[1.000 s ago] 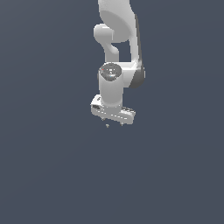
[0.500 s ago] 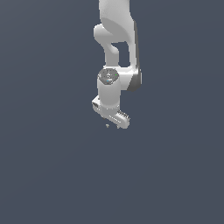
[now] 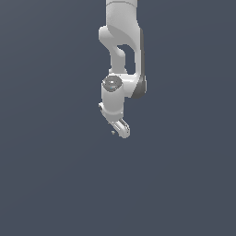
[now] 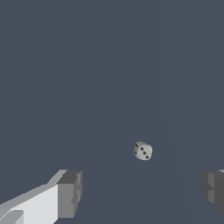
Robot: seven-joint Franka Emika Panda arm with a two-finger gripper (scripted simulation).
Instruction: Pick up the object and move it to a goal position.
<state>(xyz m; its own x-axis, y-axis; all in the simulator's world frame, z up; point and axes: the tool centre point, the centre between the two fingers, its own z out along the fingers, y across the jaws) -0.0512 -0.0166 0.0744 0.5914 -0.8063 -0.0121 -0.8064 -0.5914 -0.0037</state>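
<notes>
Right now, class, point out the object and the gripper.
object (image 4: 143, 151): wrist view, on its dotted face.
gripper (image 4: 140, 192): wrist view, midway between its grey fingertips, jaws apart.

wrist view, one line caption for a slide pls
Open pincer above a small white die with black pips, its fingers wide apart on either side.

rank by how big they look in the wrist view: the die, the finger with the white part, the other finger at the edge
1. Finger with the white part, largest.
2. Other finger, cut off by the picture's edge, so less of it shows.
3. Die, smallest, though it lies farther from the camera than the fingers, so true sizes stay unsure.
</notes>
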